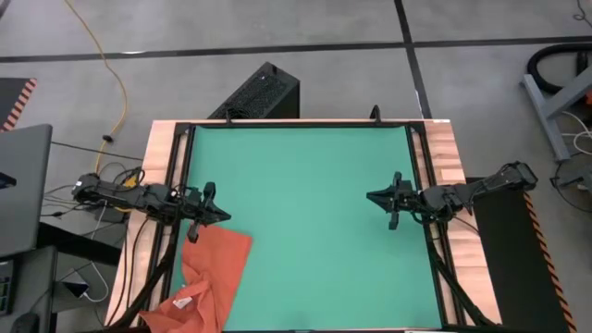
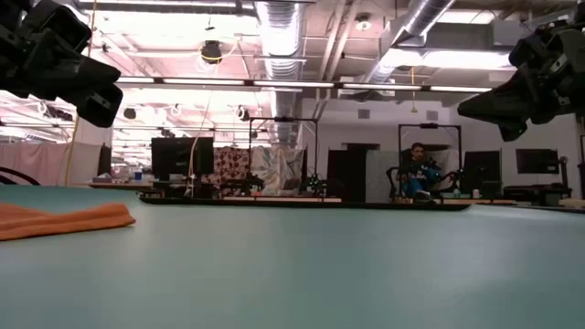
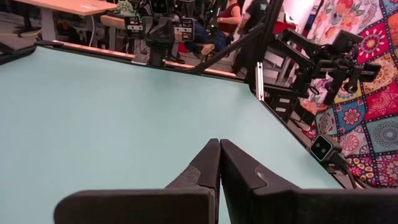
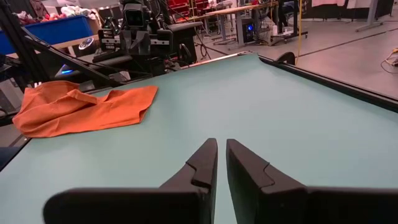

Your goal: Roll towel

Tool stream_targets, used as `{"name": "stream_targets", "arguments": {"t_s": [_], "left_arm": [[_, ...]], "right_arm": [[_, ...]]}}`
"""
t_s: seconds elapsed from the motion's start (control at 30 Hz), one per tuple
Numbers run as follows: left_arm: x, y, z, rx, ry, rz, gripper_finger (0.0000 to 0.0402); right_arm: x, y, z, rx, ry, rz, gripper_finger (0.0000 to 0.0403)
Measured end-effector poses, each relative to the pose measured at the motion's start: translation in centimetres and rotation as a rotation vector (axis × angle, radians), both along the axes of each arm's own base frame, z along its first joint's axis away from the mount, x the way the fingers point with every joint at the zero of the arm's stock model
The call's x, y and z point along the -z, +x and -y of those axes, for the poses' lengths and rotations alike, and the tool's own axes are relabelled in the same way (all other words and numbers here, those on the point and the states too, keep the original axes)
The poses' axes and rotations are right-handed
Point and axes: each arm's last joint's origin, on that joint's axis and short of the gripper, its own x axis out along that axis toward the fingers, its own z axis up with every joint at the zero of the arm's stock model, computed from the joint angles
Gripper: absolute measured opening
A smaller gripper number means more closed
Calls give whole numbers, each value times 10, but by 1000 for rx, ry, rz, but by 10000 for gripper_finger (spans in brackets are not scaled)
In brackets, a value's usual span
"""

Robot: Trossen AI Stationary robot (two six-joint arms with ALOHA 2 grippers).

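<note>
The orange-red towel (image 1: 208, 277) lies rumpled on the near left corner of the green mat (image 1: 305, 157), and its near part with the white tag (image 1: 182, 302) reaches past the mat's edge. It also shows in the right wrist view as the towel (image 4: 87, 106) and in the low view as the towel (image 2: 64, 219). My left gripper (image 1: 222, 215) hovers level just beyond the towel's far edge, shut and empty, as the left gripper (image 3: 219, 143) shows. My right gripper (image 1: 372, 196) hovers level over the mat's right side. The right gripper (image 4: 220, 143) has a narrow gap with nothing in it.
A black frame (image 1: 421, 185) runs around the mat on the wooden table. A black box (image 1: 259, 92) stands past the far edge and a laptop (image 1: 23, 185) sits off to the left. A person (image 2: 419, 169) sits far back in the room. The mat's middle (image 1: 305, 213) is bare.
</note>
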Motion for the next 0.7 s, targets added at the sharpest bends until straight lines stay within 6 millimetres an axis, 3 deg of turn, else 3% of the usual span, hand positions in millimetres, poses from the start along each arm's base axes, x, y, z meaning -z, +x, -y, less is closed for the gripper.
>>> {"name": "stream_targets", "arguments": {"t_s": [0.7], "left_arm": [[0, 0, 0, -9, 32, 6, 0]], "right_arm": [[0, 0, 0, 0, 0, 0, 58]]}}
